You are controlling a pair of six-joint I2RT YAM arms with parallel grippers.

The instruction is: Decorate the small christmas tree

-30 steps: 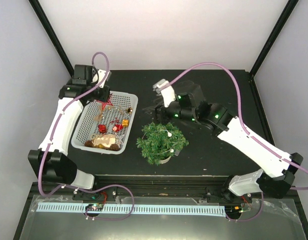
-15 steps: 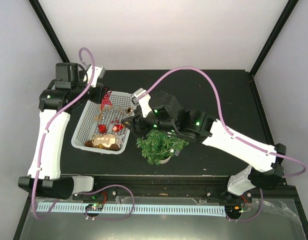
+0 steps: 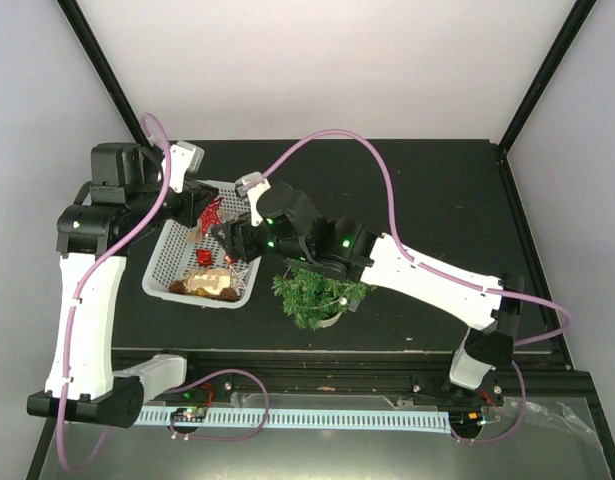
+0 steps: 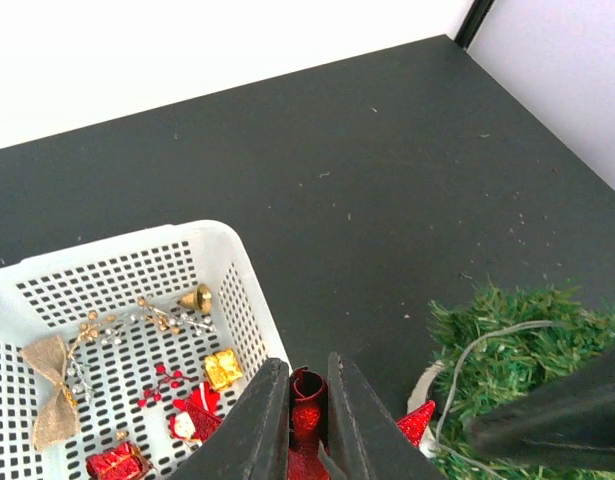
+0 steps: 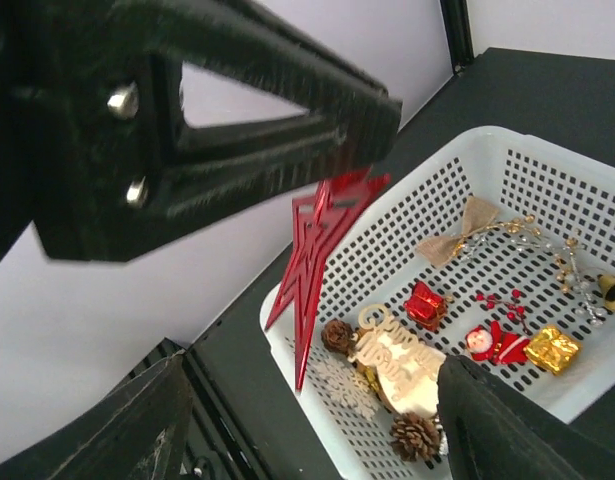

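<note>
Holding red star (image 5: 322, 240) clamped in left gripper (image 4: 307, 368): hold it out for right gripper (image 5: 317, 420), closing in to take it, fingers apart over basket (image 3: 160, 268).

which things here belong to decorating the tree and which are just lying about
Job: tree; red star gripped in the left fingers; basket of ornaments; open right fingers over it.
Lying about: pale slotted strip at the near edge.
</note>
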